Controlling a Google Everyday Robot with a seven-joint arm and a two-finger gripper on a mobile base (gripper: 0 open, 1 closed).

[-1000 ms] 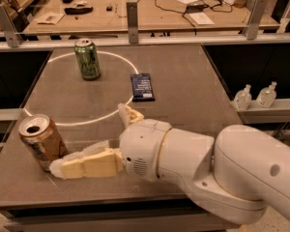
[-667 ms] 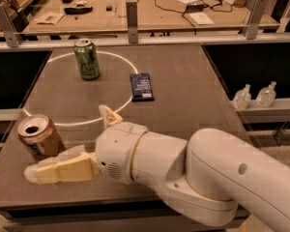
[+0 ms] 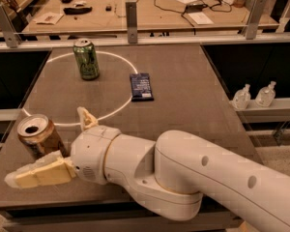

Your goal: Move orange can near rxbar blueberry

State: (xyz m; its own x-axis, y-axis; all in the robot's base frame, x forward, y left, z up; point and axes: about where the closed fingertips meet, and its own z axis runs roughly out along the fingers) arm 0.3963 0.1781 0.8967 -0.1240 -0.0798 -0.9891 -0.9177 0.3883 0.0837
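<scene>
Stage: early, we judge | orange can (image 3: pixel 35 135) at 8 o'clock on tabletop (image 3: pixel 193 100), well apart from rxbar blueberry (image 3: pixel 141 86) toward 1 o'clock | tool (image 3: pixel 44 146) spread beside the can, not pinching it | grasp and carry right.

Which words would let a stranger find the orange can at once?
Start at the dark table and go to its near left corner. The orange can stands there, inside the open gripper. Unlike the green can at the back, it is orange-brown with an open silver top.
</scene>
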